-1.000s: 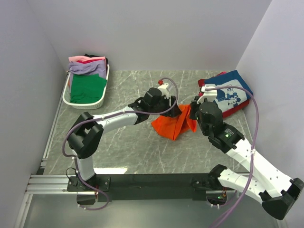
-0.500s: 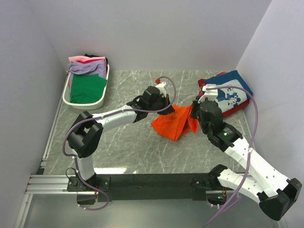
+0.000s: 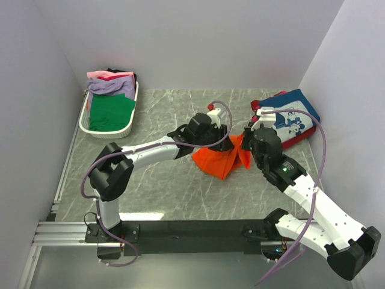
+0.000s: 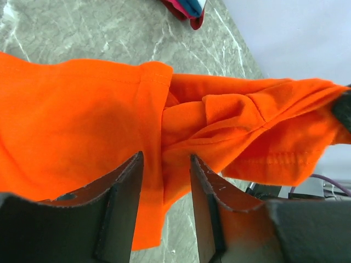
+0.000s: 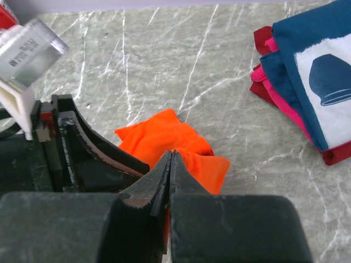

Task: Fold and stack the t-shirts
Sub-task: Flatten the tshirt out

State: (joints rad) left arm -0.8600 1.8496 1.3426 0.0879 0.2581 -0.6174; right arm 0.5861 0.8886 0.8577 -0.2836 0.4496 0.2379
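The orange t-shirt sits at the middle of the grey marbled desk, between the two arms. It is plain, bright and unprinted, bunched into a rough wedge rather than lying flat. One edge is drawn up toward the right claw while the rest sags to the desk. In the left wrist view the cloth is smooth on one side. It has a stitched hem running across it, and on the other side it gathers into thick, soft folds that taper to a raised corner.

The right claw is pressed together, pinching a small puffy fold of the orange cloth. The left claw has its fingers parted. A crease of the shirt shows in the gap, but I cannot tell whether they touch it.

At the far right of the desk lies a folded navy t-shirt with a white cartoon print, with pink and red edges showing beneath it. At the far left, a white slatted basket holds a green t-shirt and a lavender t-shirt.
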